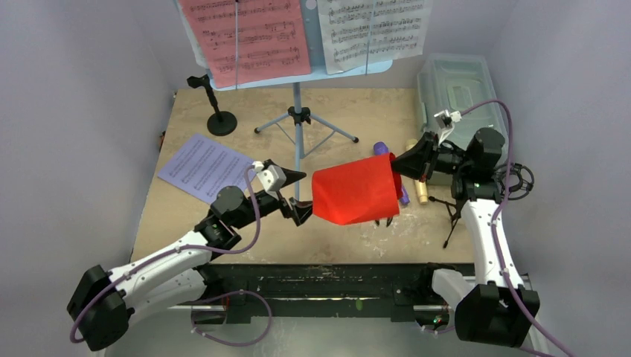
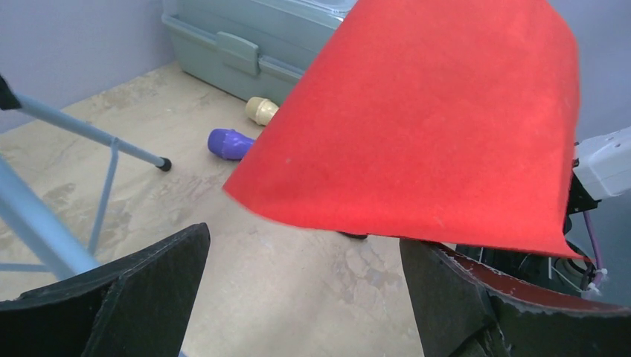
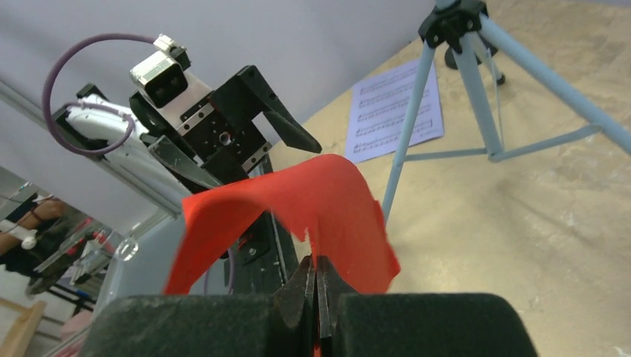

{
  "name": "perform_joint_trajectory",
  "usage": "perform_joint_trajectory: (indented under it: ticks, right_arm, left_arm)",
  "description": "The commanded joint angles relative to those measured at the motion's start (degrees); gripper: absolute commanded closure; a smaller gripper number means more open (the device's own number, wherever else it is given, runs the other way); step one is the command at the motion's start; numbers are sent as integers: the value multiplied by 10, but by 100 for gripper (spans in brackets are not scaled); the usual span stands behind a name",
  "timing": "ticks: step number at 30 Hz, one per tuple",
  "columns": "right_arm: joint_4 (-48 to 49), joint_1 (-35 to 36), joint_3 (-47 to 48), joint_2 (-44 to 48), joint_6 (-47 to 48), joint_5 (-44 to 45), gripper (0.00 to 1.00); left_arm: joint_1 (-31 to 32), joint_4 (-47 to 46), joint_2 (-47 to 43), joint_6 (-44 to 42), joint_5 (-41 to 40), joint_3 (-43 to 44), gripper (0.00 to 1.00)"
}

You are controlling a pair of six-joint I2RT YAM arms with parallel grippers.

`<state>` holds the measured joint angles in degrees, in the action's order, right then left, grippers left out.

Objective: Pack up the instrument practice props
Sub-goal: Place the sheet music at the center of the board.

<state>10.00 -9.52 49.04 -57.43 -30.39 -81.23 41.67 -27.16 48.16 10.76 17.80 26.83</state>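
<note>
Red sheet hangs in the air over the middle of the tabletop, bowed like a hood; we see the right tool clamped fully closed on its right edge, with the sheet caught between the two pressed fingers; the left tool sits at the sheet's opposite edge with its fingers spread wide and has hold of nothing; from the left wrist we look between two black fingers at the sheet's lower edge just above and beyond them, and we cannot tell whether it brushes the right-hand one. Beyond the sheet a purple microphone and a cream microphone lie side by side on the tabletop, near the grey-green box at the far right corner; a black tripod lies beside the right arm. At the far middle the light-blue music stand is upright on its three legs, with a pink page and a white page resting on its desk; left of it a black pole stands on a round base; a lavender page lies flat on the tabletop near the left arm.
</note>
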Motion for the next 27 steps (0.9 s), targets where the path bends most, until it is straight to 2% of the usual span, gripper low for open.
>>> perform_joint_trajectory:
  ticks: [1,5,11,13,16,21,22,23,24,26,27]
  right_arm:
    - [-117,35,7,-16,129,7,100]
    - [-107,51,-14,-28,132,-1,100]
    - [-114,66,-24,-54,160,-14,100]
    - [-123,72,-24,-65,173,-19,100]
    - [-145,80,-22,-76,204,-26,100]
    - [-147,84,-27,-79,221,-50,100]
    - [-146,85,-30,-79,224,-53,100]
    - [-143,84,-32,-78,225,-55,100]
    - [-140,85,-35,-77,226,-56,100]
    - [-132,84,-40,-74,227,-57,100]
    - [-129,85,-43,-72,227,-57,100]
  left_arm:
    - [56,-162,65,-10,-94,-14,0]
    - [69,-206,82,-24,-142,-18,0]
    - [69,-192,70,-43,-138,-9,1]
    - [69,-180,71,-41,-139,-7,3]
    - [69,-165,77,-30,-144,-6,13]
    - [69,-143,79,-20,-174,-5,35]
    - [69,-140,78,-19,-176,-5,44]
    - [69,-135,78,-18,-192,-3,58]
    - [69,-127,78,-18,-199,0,67]
    - [69,-102,81,-19,-208,13,94]
    - [69,-84,82,-18,-215,21,100]
